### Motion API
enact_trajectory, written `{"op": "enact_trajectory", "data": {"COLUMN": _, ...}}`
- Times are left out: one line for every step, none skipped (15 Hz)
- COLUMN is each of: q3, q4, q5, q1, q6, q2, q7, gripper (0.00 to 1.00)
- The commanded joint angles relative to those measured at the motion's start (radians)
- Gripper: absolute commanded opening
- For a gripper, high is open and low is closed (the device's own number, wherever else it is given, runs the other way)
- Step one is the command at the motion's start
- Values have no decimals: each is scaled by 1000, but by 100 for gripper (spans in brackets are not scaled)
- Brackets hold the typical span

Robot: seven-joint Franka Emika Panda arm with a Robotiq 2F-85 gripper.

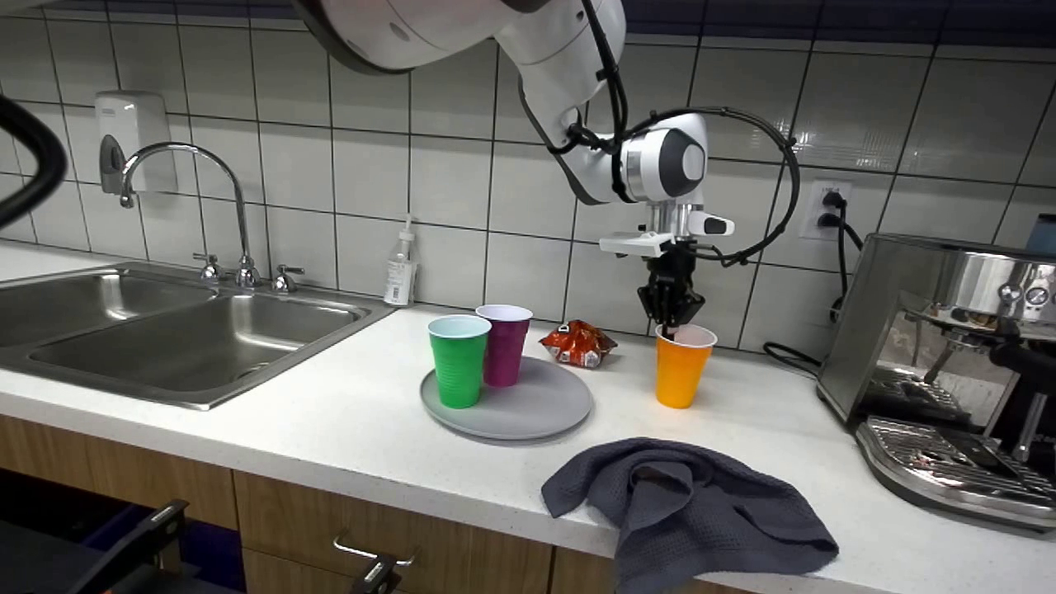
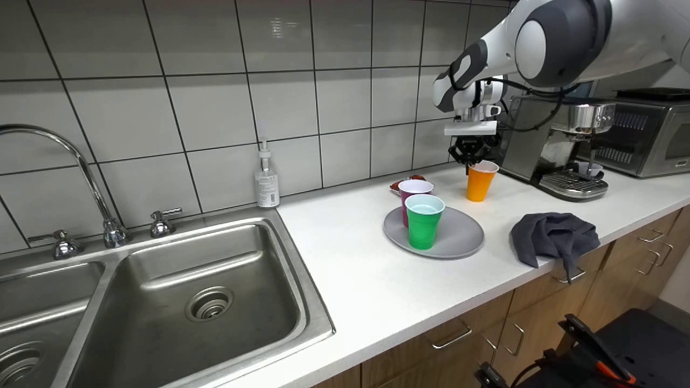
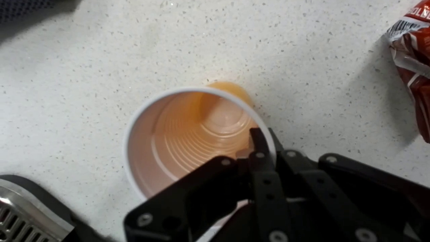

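Across the counter (image 1: 346,404), left to right in both exterior views: sink (image 1: 194,346), plate (image 1: 544,404), lone cup (image 1: 681,375), coffee machine (image 1: 932,280).
Soap bottle (image 1: 401,279) at the back edge, just beside the sink; front cup (image 1: 459,371) and rear cup (image 1: 506,351) on the plate, packet (image 1: 577,343) behind it; gripper (image 3: 266,136) straddling the lone cup's rim; cloth (image 1: 689,511) hanging over the front edge.

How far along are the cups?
Looks done: green cup and purple cup stand on the gray plate. In hand: gripper pinches the rim of the orange cup. Probably left: placing it with them; it isn't on the plate yet.
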Motion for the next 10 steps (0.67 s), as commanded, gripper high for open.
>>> {"op": "enact_trajectory", "data": {"q3": 7, "q4": -27, "q5": 14, "q1": -5, "q6": -20, "q2": -43, "q7": -3, "gripper": 1}}
{"op": "enact_trajectory", "data": {"q3": 8, "q4": -39, "q5": 14, "q1": -3, "q6": -16, "q2": -54, "q7": -6, "gripper": 1}}
{"op": "enact_trajectory", "data": {"q3": 8, "q4": -55, "q5": 15, "q1": -2, "q6": -10, "q2": -68, "q7": -9, "gripper": 1}}
{"op": "enact_trajectory", "data": {"q3": 8, "q4": -66, "q5": 14, "q1": 0, "q6": -7, "q2": -79, "q7": -11, "gripper": 1}}
{"op": "enact_trajectory", "data": {"q3": 7, "q4": -81, "q5": 12, "q1": 3, "q6": -3, "q2": -91, "q7": -12, "gripper": 1}}
{"op": "enact_trajectory", "data": {"q3": 6, "q4": -96, "q5": 10, "q1": 5, "q6": 1, "q2": -103, "q7": -13, "gripper": 1}}
{"op": "enact_trajectory", "data": {"q3": 5, "q4": -121, "q5": 8, "q1": 8, "q6": 8, "q2": -121, "q7": -14, "gripper": 1}}
{"op": "enact_trajectory", "data": {"q3": 5, "q4": -147, "q5": 7, "q1": 12, "q6": 16, "q2": -139, "q7": -17, "gripper": 1}}
{"op": "enact_trajectory", "data": {"q3": 4, "q4": -171, "q5": 5, "q1": 16, "q6": 21, "q2": -157, "q7": -19, "gripper": 1}}
{"op": "enact_trajectory", "data": {"q3": 4, "q4": -202, "q5": 3, "q1": 22, "q6": 30, "q2": -179, "q7": -21, "gripper": 1}}
